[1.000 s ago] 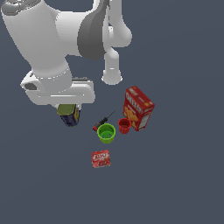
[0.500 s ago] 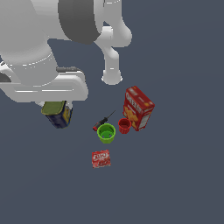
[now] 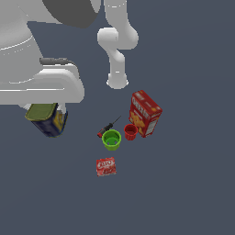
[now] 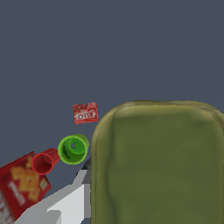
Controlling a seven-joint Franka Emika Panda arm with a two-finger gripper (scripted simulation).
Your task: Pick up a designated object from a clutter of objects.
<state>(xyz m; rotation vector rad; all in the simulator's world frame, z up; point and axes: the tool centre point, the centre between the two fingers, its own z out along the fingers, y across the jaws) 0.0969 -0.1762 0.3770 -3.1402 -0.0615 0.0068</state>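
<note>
The designated object, a tin can [image 3: 46, 118] with an olive-green top and blue sides with a yellow label, hangs tilted in the air at the exterior view's left. My gripper [image 3: 48, 108] is shut on it, its fingers mostly hidden under the white hand. In the wrist view the can's top [image 4: 162, 168] fills much of the picture, with one pale finger [image 4: 72, 202] beside it. The clutter of objects lies apart from the can: green cup [image 3: 111, 139], red cup [image 3: 131, 132], red box [image 3: 145, 113], screwdriver [image 3: 108, 127] and red packet [image 3: 106, 166].
The arm's white base [image 3: 117, 80] stands behind the clutter. The wrist view shows the red packet [image 4: 85, 113], green cup [image 4: 73, 149], red cup [image 4: 43, 162] and red box [image 4: 22, 186] below on the dark grey floor [image 3: 183, 193].
The arm has carried the tin can toward the exterior view's left, and the hand now looms larger in that view. The clutter has not moved.
</note>
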